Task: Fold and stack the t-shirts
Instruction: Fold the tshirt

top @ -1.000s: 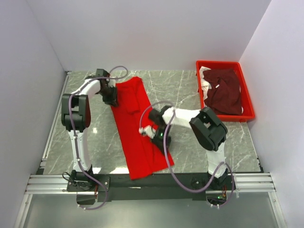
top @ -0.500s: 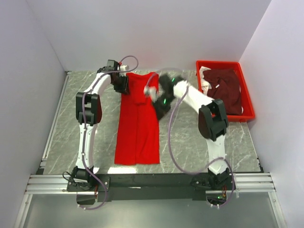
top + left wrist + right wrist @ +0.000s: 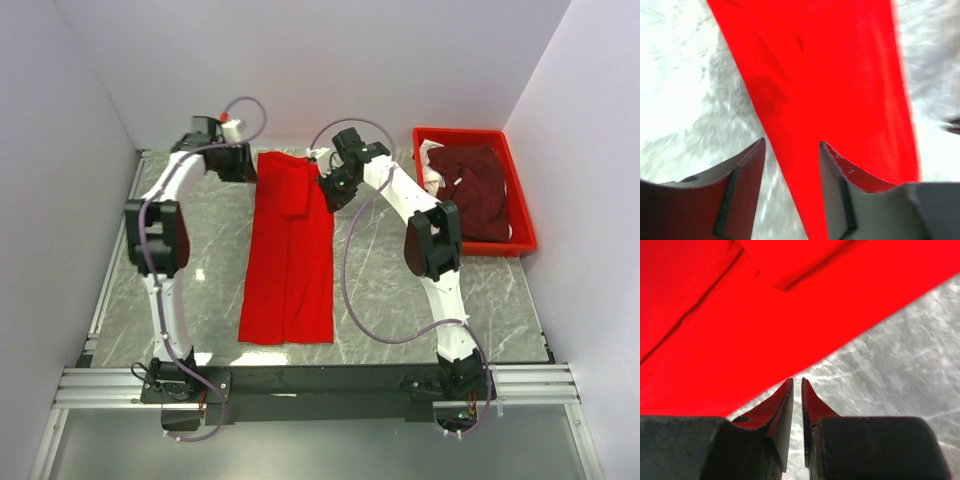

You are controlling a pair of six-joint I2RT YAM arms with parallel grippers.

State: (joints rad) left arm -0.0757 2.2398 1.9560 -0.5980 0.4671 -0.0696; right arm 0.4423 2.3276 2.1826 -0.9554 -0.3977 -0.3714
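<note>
The bright red t-shirt [image 3: 290,260] lies flat on the marble table as a long narrow strip, folded lengthwise, with a sleeve folded in near its far end. My left gripper [image 3: 248,165] is at the shirt's far left corner. In the left wrist view [image 3: 791,145] it is open, with the shirt's edge [image 3: 840,75] running under the gap. My right gripper [image 3: 328,192] is at the shirt's far right edge. In the right wrist view [image 3: 796,382] it is shut and empty, just off the red cloth [image 3: 740,315]. The dark maroon t-shirt [image 3: 472,195] lies crumpled in the tray with some white fabric [image 3: 431,170].
The rigid red plastic tray [image 3: 459,132] stands at the far right of the table [image 3: 400,290]. White walls close in the left, back and right sides. The metal rail with the arm bases runs along the near edge.
The red shirt went from lying diagonally to lying straight down the table. My right gripper moved from mid-table to the shirt's far right edge; my left gripper rose above the shirt's corner.
</note>
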